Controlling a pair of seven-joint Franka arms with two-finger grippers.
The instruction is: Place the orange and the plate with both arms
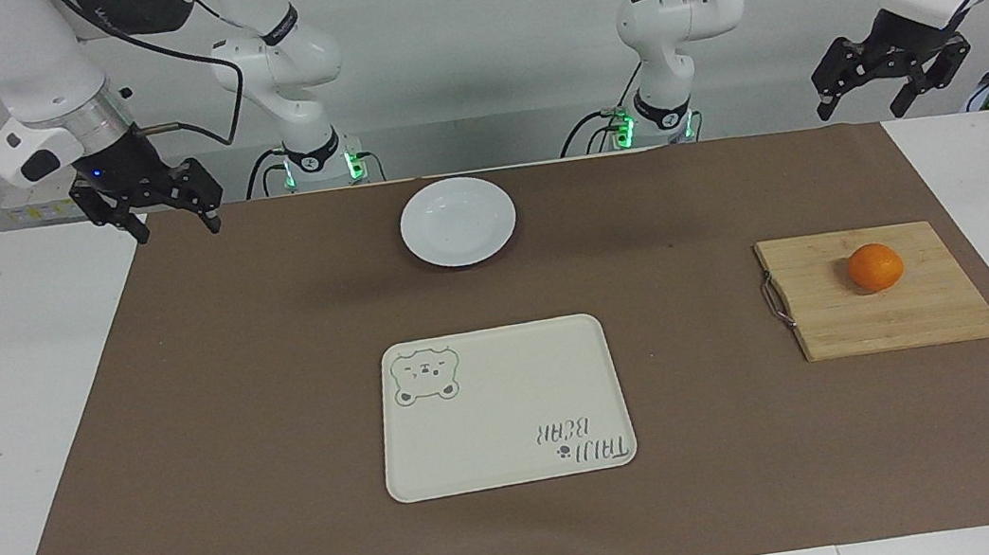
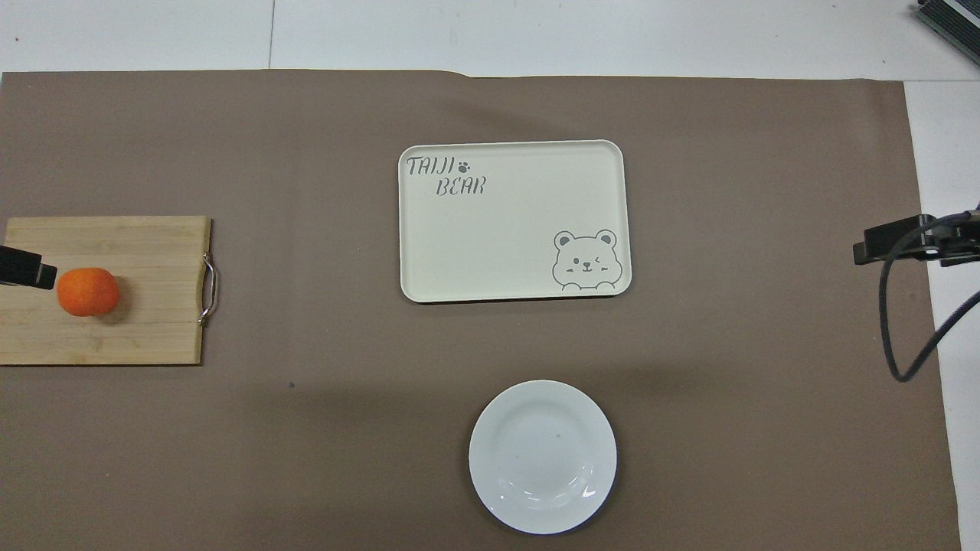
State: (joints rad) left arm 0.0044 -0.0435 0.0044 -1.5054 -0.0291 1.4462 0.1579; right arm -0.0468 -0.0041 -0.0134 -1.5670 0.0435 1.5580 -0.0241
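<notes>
You're sitting at the start: both arms are waiting raised at the worktop's ends. Left end effector [image 1: 894, 82] is hanging released, empty, over the edge near the cutting board [image 1: 880, 303], so it's lined up for the orange [image 1: 875, 266] resting on that board. Right end effector [image 1: 160, 207] is also spread, empty. The plate [image 1: 458, 221] is lying bare nearer the robots than the bear tray [image 1: 502, 410], likely the drop spot.

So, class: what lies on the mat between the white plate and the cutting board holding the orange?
Nothing: in the overhead view only bare brown mat separates the plate from the cutting board with the orange. The tray lies farther from the robots.
</notes>
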